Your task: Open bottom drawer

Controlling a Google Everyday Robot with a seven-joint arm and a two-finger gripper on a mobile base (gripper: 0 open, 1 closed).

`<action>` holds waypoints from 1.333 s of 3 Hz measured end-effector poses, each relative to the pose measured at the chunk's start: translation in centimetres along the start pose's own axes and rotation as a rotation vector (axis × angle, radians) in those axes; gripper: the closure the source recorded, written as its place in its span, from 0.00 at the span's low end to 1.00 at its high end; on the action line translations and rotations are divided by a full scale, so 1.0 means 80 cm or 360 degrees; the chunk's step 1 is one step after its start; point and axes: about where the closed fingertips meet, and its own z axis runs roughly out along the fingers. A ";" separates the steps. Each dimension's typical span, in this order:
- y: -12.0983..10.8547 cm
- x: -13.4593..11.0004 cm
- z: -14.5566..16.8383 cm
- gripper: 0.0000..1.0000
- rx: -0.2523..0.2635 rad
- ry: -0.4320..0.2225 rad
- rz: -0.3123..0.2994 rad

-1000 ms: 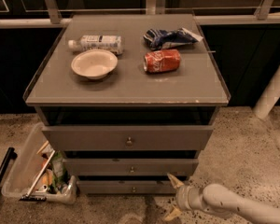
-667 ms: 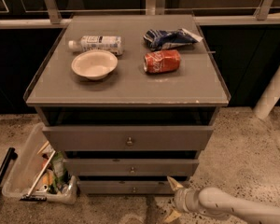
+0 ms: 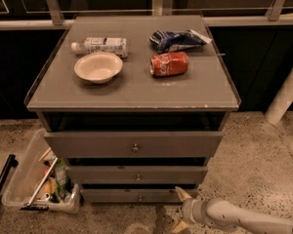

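Note:
The bottom drawer [image 3: 132, 196] is the lowest slim grey front of the grey cabinet [image 3: 132, 89], with a tiny round knob [image 3: 140, 198] at its centre. Its front sits about flush with the drawers above. My gripper [image 3: 180, 210] is low at the drawer's right end, just in front of it and right of the knob. Its two pale fingers are spread open, the upper fingertip [image 3: 180, 193] near the drawer's right edge. It holds nothing.
The middle drawer [image 3: 136, 174] and the taller top drawer [image 3: 134, 144] lie above. On the cabinet top lie a bowl [image 3: 98, 67], a plastic bottle [image 3: 101, 45], a red can [image 3: 169, 64] and a blue chip bag [image 3: 178, 39]. A clear bin [image 3: 39, 182] of items stands on the floor at the left.
My gripper and wrist have shifted slightly left and down beside the bottom drawer. The drawers have not moved.

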 end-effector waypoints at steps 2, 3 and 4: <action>-0.031 0.010 0.024 0.00 -0.0006 -0.0222 -0.0089; -0.032 0.015 0.033 0.00 -0.0043 -0.0256 -0.0143; -0.029 0.019 0.042 0.00 -0.0065 -0.0247 -0.0196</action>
